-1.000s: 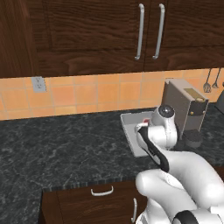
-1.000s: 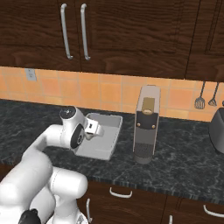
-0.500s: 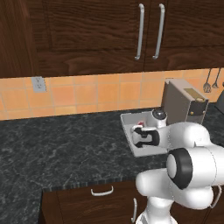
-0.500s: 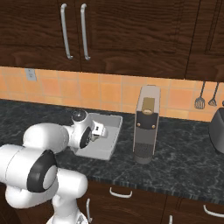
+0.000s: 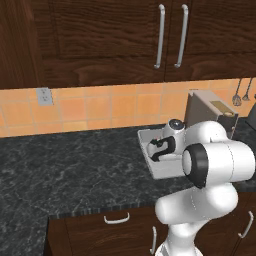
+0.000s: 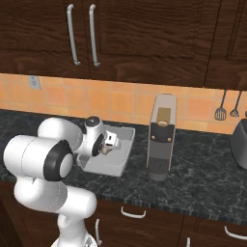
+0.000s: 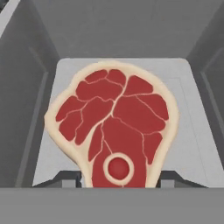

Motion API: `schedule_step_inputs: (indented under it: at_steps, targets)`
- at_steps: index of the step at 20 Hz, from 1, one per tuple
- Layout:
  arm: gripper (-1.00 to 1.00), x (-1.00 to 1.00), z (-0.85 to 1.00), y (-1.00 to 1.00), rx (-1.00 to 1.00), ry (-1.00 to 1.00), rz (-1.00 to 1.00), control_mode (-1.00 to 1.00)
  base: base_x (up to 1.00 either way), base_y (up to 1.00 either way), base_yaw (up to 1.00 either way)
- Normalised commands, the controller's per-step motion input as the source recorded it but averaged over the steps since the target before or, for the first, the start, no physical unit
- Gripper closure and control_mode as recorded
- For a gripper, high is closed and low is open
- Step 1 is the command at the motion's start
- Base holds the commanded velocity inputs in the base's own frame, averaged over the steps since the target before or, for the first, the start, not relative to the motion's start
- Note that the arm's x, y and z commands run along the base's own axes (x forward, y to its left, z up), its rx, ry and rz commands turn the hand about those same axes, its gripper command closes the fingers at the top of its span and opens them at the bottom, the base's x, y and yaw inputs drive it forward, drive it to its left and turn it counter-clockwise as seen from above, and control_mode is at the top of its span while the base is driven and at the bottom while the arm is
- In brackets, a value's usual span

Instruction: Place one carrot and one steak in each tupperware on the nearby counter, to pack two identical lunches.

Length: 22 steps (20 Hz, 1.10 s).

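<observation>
The flat red steak (image 7: 116, 127), marbled with pale lines, edged in tan and marked with a round bone ring near its lower end, hangs just over the floor of the shallow light-grey rectangular tupperware tray (image 7: 43, 144). In the hand view its lower end sits between the two dark fingertips (image 7: 65, 180), one on each side, so the hand (image 7: 117, 181) is about half open and closed on the steak's narrow end. The sloped grey walls of the tray rise on both sides and beyond the meat.

In the left base view the tray (image 5: 159, 170) lies on the black, grey-speckled stone bench (image 5: 70, 170), near the wall, and the hand (image 5: 159, 149) reaches into it from the right, with the white arm bent over the tray's right half. In the right base view the same tray (image 6: 112, 166) shows with the hand (image 6: 107, 144) low over its middle.

Just beside the tray stands a tall silver-and-dark coffee machine (image 6: 161, 137). Behind runs an orange tiled wall (image 5: 100, 107) bearing a white socket (image 5: 44, 96). Dark brown wooden cupboards with long silver handles (image 5: 160, 36) hang above, and utensils (image 6: 226, 107) hang on the wall further right.
</observation>
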Motion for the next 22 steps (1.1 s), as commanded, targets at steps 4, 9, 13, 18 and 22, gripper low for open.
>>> schedule_step_inputs:
  at_steps: [4, 9, 13, 18, 22]
  targets:
    - [1.00, 0.06, -0.18, 0.00, 0.00, -0.03, 0.00, -1.00, 0.00, 0.00, 0.00]
    - [-1.00, 0.00, -0.35, 0.00, 0.00, 0.00, 0.00, -1.00, 0.00, 0.00, 0.00]
    - [-1.00, -0.12, 0.09, -0.03, 0.00, 0.00, -0.01, -1.00, 0.00, 0.00, 0.00]
    - [-1.00, -0.47, 0.58, 0.00, 0.00, -0.06, -0.02, -1.00, 0.00, 0.00, 0.00]
    - [-1.00, -0.70, 0.86, 0.00, 0.00, -0.06, -0.02, -1.00, 0.00, 0.00, 0.00]
